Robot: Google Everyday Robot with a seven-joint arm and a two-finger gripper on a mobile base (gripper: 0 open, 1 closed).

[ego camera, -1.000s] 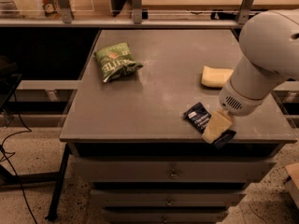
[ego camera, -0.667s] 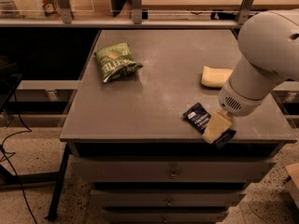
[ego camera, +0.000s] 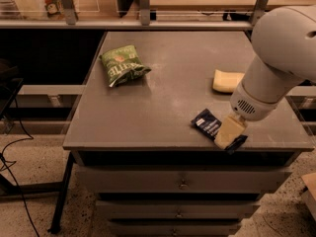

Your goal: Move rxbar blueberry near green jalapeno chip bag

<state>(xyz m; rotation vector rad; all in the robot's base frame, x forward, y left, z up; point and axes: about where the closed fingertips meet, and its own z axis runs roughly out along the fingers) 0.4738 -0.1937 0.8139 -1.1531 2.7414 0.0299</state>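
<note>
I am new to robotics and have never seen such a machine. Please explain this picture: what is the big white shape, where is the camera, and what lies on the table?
The big white shape on the right is the robot's arm. At its lower end is the gripper, its two-finger hand. It is down at the front right edge of the grey table, right on the rxbar blueberry, a dark blue snack bar. Whether it grips the bar cannot be told. The one camera looks down on the table from the front. At the back left lies the green jalapeno chip bag. A pale yellow block lies behind the gripper.
</note>
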